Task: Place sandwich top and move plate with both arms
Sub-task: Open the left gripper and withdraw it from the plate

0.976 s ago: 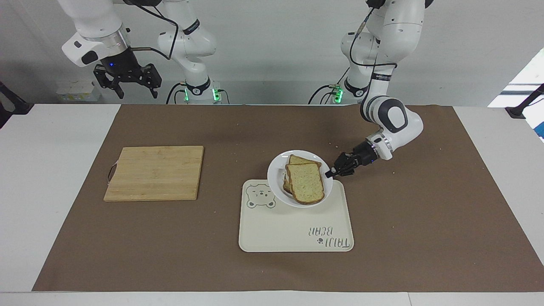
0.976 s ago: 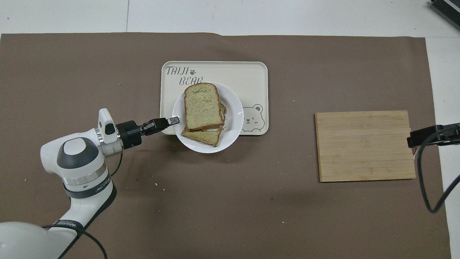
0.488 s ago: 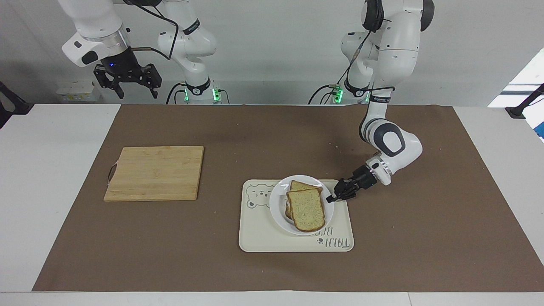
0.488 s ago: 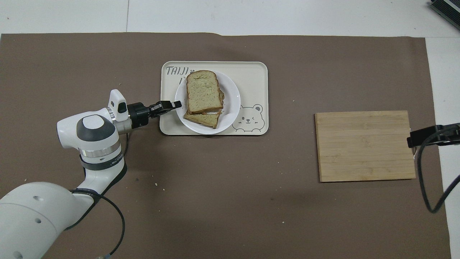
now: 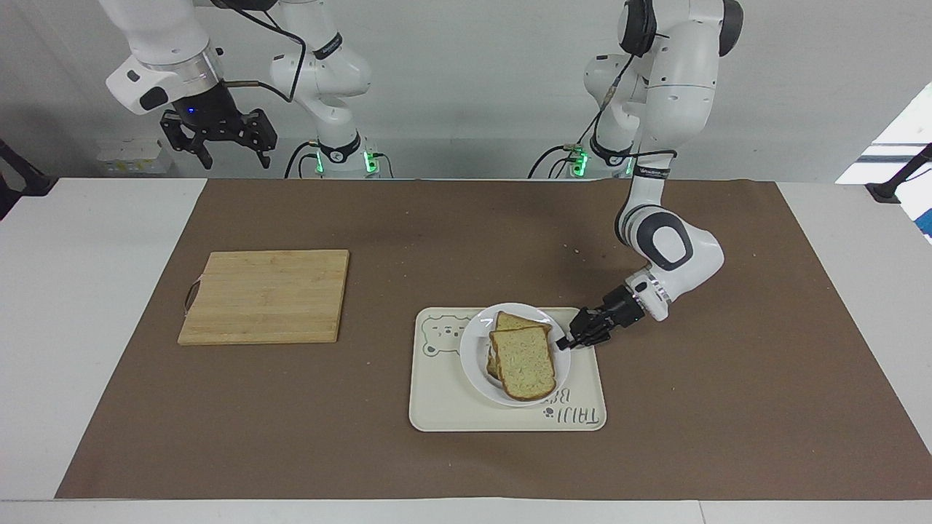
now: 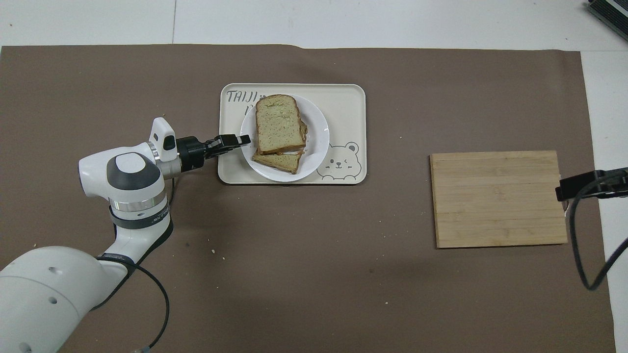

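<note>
plate now down on tray | tray txt "TAIJI BEAR"

We are seeing a white table lying under a brown mat. Resting on the mat are a wooden cutting board, toward the right arm's end, and a cream bear tray, with crumbs scattered about.

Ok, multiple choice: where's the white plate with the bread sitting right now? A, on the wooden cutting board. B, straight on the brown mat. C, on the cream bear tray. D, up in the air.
C: the plate lies flat on the tray, with the left gripper at its rim.
</note>
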Robot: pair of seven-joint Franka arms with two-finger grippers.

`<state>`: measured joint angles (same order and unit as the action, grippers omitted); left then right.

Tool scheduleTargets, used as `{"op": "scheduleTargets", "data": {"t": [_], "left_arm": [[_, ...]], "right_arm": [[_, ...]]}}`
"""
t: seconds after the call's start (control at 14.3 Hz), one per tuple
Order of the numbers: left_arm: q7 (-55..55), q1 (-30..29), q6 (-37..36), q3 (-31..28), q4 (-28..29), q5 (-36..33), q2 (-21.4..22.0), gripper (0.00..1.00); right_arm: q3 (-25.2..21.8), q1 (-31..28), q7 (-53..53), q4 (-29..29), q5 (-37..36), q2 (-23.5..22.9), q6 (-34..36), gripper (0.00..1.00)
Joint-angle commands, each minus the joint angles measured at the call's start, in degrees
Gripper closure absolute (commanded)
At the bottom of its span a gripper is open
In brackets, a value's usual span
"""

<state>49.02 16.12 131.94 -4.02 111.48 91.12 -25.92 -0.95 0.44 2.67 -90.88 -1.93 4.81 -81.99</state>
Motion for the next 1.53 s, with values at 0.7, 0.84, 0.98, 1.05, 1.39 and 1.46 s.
{"op": "scheduleTargets", "data": {"t": [0.7, 0.84, 0.98, 1.05, 1.39, 1.46], "left_arm": [[-20.5, -0.3, -16.5, -8.1, -11.4, -69.3, 20.1, 0.0], [-20.5, -0.3, -24.9, -10.2, -18.1, -76.8, 20.6, 0.0], [-20.5, -0.3, -31.0, -11.5, -23.5, -83.0, 20.8, 0.0], [-20.5, -0.3, -33.2, -12.6, -24.7, -83.7, 21.7, 0.0], [-28.5, 0.0, -42.0, -13.0, -25.4, -92.5, 29.7, 0.0], [-28.8, 0.0, -43.2, -13.0, -25.3, -92.4, 30.5, 0.0]], "right_arm": [[0.2, -0.5, 1.5, 0.2, -0.5, 0.4, 0.3, 0.0], [0.2, -0.5, 1.5, 0.2, -0.5, 0.4, 0.3, 0.0], [0.2, -0.5, 1.5, 0.2, -0.5, 0.4, 0.3, 0.0], [0.2, -0.4, 1.5, 0.2, -0.5, 0.4, 0.3, 0.0], [0.2, -0.5, 1.5, 0.2, -0.5, 0.4, 0.3, 0.0], [0.2, -0.5, 1.5, 0.2, -0.5, 0.4, 0.3, 0.0]]}}
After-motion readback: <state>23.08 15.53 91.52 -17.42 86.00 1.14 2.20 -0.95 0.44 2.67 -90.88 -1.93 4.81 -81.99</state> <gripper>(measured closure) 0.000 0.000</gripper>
